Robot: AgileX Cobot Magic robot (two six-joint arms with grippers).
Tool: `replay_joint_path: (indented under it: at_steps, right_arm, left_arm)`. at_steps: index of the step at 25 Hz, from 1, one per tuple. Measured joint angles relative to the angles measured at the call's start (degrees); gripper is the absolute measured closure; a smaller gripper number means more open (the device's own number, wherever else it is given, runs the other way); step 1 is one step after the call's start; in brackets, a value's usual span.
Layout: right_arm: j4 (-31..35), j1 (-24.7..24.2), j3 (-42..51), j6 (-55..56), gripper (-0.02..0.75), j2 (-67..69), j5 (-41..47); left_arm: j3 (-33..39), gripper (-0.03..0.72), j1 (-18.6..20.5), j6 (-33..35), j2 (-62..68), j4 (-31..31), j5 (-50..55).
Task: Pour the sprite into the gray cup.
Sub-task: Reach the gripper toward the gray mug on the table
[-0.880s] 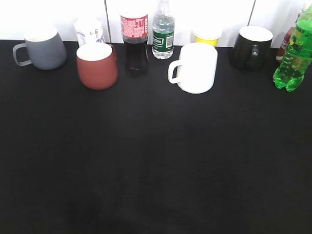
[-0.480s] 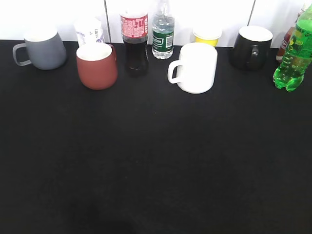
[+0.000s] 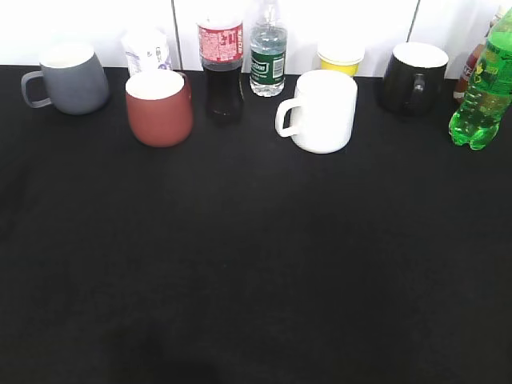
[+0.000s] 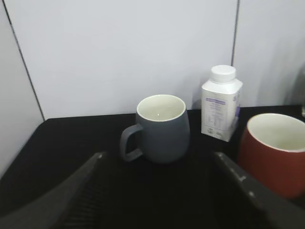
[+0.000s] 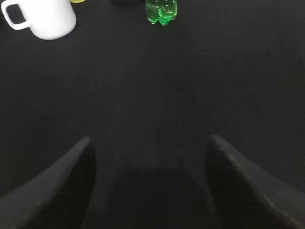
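A black table (image 3: pixel 256 264) is filling most of the exterior view, with a white panelled wall (image 3: pixel 96 24) standing behind it. Along the far edge a row of vessels is sitting. The sprite (image 3: pixel 483 88) is standing upright at the far right of that row, its lobed base showing near the top of the right wrist view. The cola bottle (image 3: pixel 222 68) and the water bottle (image 3: pixel 268 52) are standing side by side near the middle. The white mug (image 3: pixel 322 110) is sitting right of them, the black mug (image 3: pixel 412 78) beyond it, and the brick-red mug (image 3: pixel 159 107) left of the cola. The gray cup (image 3: pixel 70 78) is sitting upright at the far left, well apart from the sprite, handle pointing left. A small white carton (image 4: pixel 220 103) is standing just beside it, and a yellow tub (image 3: pixel 340 58) is sitting behind the white mug.

The left gripper (image 4: pixel 162 191) is hovering with fingers spread wide, holding nothing, facing the gray cup. The right gripper (image 5: pixel 150 176) is likewise hanging agape and empty above bare table, the sprite far ahead.
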Motion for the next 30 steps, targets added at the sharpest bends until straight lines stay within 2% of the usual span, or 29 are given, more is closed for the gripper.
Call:
replay_joint_path:
  at_steps: [2,5,9,14,17,22,26,29,30]
  right_arm:
    - [0.0,0.0,0.0,0.0,0.192,0.0,0.0]
    - [0.0,0.0,0.0,0.0,0.192,0.0,0.0]
    - [0.0,0.0,0.0,0.0,0.192,0.0,0.0]
    - [0.0,0.0,0.0,0.0,0.192,0.0,0.0]
    - [0.0,0.0,0.0,0.0,0.192,0.0,0.0]
    - [0.0,0.0,0.0,0.0,0.192,0.0,0.0]
    - [0.0,0.0,0.0,0.0,0.192,0.0,0.0]
    - [0.0,0.0,0.0,0.0,0.192,0.0,0.0]
    - [0.0,0.0,0.0,0.0,0.192,0.0,0.0]
  left_arm:
    - [0.0,0.188,0.0,0.0,9.6,-0.8,-10.7]
    - [-0.1,0.188,0.8,0.0,22.8,-7.0,-21.9]
    - [-2.5,0.221,6.6,0.0,34.5,-6.4,-28.1]
    - [-14.5,0.228,7.1,0.0,42.5,-0.3,-28.3]
    - [-21.4,0.228,7.1,0.0,45.6,-0.1,-25.8]
    - [-26.4,0.232,7.1,-0.3,51.1,0.4,-22.9]
    - [-31.9,0.293,7.1,-0.7,55.7,0.5,-22.3]
    - [-38.6,0.306,7.1,-1.1,59.9,0.5,-21.0]
    - [-40.1,0.342,7.1,-1.2,61.0,0.5,-20.6]
